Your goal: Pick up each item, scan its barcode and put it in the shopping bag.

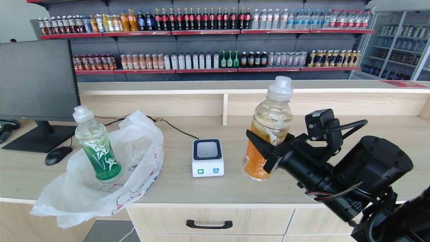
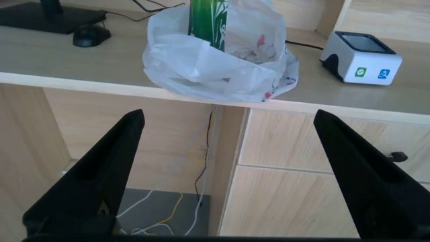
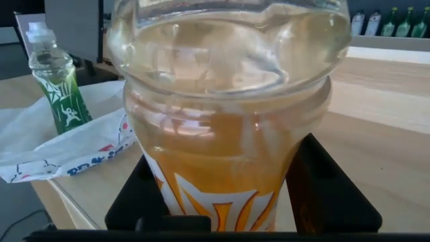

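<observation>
R pincer (image 1: 268, 141) clamped on orange bottle (image 1: 270, 114), upright just right of scanner (image 1: 207, 157) on counter (image 1: 188, 188), L pincer (image 2: 228, 175) wide open below counter edge, green bottle (image 1: 97, 144) standing in bag (image 1: 141, 144)

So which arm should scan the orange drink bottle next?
The right arm. The right tool is shut on the clear plastic bottle with the orange label, close beside the small white box scanner. The left tool hangs open, holding nothing, below the edge of the wooden counter.
</observation>
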Controlling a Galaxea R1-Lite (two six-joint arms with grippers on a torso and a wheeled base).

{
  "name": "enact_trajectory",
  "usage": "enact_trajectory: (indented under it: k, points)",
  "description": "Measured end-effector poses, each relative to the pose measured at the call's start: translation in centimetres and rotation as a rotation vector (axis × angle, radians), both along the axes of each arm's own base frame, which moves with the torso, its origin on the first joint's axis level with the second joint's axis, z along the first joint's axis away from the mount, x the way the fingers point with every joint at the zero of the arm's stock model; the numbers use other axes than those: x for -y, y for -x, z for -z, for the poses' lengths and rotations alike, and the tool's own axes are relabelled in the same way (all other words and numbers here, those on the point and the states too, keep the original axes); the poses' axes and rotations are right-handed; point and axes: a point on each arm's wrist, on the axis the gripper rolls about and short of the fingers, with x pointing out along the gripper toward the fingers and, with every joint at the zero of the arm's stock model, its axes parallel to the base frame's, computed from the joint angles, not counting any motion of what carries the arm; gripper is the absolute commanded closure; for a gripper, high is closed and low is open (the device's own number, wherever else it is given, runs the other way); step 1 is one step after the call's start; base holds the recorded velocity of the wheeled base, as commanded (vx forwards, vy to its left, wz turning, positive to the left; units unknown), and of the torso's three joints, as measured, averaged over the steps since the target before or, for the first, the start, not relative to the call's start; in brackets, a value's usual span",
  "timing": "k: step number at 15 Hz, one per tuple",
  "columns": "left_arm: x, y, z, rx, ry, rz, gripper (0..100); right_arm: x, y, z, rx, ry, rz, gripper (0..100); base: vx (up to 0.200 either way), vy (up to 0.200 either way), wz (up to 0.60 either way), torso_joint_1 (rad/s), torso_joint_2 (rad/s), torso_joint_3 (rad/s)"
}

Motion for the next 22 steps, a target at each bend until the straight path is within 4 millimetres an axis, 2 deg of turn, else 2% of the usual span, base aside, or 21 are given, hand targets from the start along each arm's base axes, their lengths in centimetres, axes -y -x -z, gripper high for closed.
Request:
enact_trajectory:
  k: [4, 11, 14, 16, 19, 22]
  points:
    - [0.0, 0.0, 0.0, 0.0, 0.0, 0.0, 0, 2.8, -1.0, -0.3, 0.002, -0.008, 0.1, 100, 0.0, 0.2, 0.0, 0.004, 0.0, 0.005]
    - [0.0, 0.0, 0.0, 0.0, 0.003, 0.0, 0, 4.9, 0.2, -0.5, -0.007, -0.002, 0.14, 100, 0.0, 0.2, 0.0, 0.004, 0.0, 0.002]
    - [0.0, 0.0, 0.0, 0.0, 0.004, 0.0, 0, 5.4, 0.2, -0.7, 0.002, 0.0, 0.16, 100, 0.0, 0.2, 0.0, 0.004, 0.0, 0.002]
    - [0.0, 0.0, 0.0, 0.0, 0.004, 0.0, 0, 6.5, -0.3, -0.9, 0.036, 0.045, 0.218, 100, 0.0, 0.2, 0.0, 0.002, 0.0, 0.007]
    - [0.0, 0.0, 0.0, 0.001, 0.002, 0.0, 0, 7.2, 0.3, -0.7, 0.031, 0.064, 0.231, 100, 0.0, 0.0, 0.0, 0.0, 0.0, 0.0]
    - [0.0, 0.0, 0.0, 0.0, 0.001, 0.0, 0, 7.6, 1.3, -0.6, 0.112, 0.217, 0.196, 100, 0.0, 0.0, 0.0, 0.0, 0.0, 0.0]
